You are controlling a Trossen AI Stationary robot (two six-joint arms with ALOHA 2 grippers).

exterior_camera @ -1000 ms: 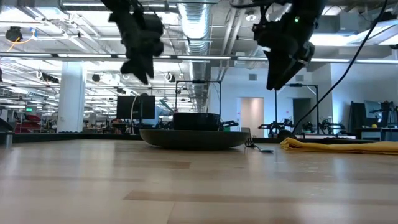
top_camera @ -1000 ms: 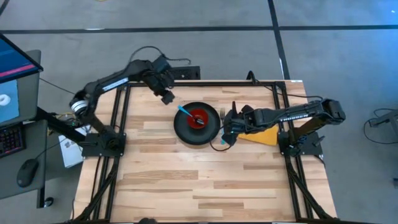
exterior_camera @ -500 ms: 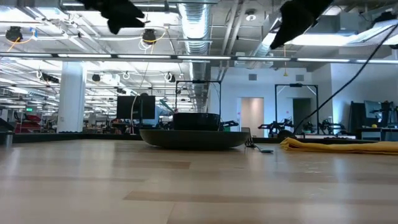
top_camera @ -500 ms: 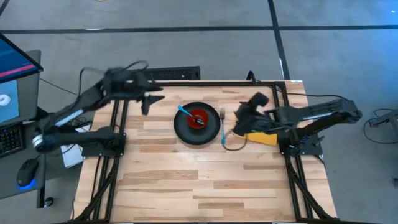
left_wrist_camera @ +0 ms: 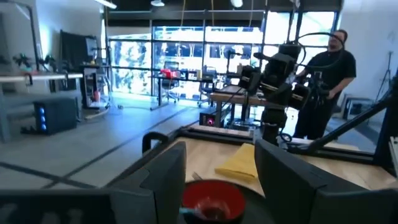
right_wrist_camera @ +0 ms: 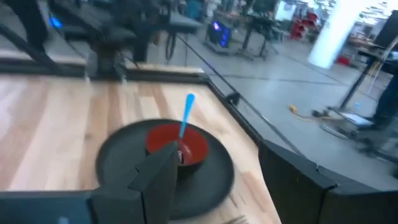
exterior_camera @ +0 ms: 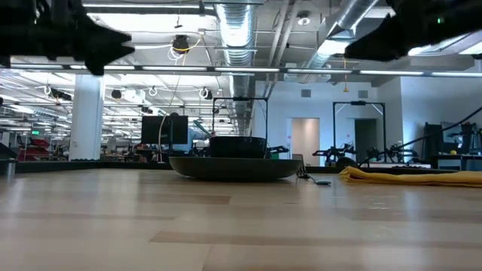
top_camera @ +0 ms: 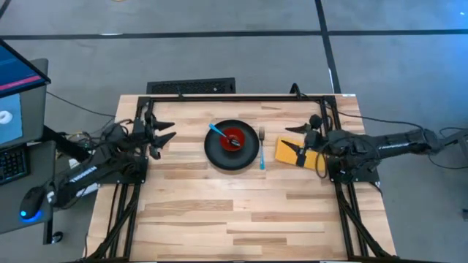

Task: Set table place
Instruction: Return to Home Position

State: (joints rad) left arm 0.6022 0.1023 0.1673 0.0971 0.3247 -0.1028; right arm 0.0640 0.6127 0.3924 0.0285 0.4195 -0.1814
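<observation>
Five pieces of the place setting lie together near the middle of the large light-wood butcher-block table (top_camera: 219, 212). The round black plate (top_camera: 216, 155) carries the small red bowl (top_camera: 235, 139). The blue-handled metal spoon (top_camera: 217, 131) rests in this bowl, with its handle sticking out over the rim. The blue-handled metal fork (top_camera: 262, 150) lies just beside the plate, on the right arm's side. The yellow rectangular napkin (top_camera: 287, 150) lies near the fork on that same side, a little tilted.

As I judge it, the setting is complete and only bringing both arms to their rest position is left.

The left gripper (top_camera: 167, 134) is near its own table edge, well apart from the plate, with its fingers spread wide and empty. The right gripper (top_camera: 300, 143) hangs above the napkin, also wide and empty, and the low view shows it high over the table.

Nothing seems to block either arm. A person in dark clothes (left_wrist_camera: 328, 74) stands beyond the table.
</observation>
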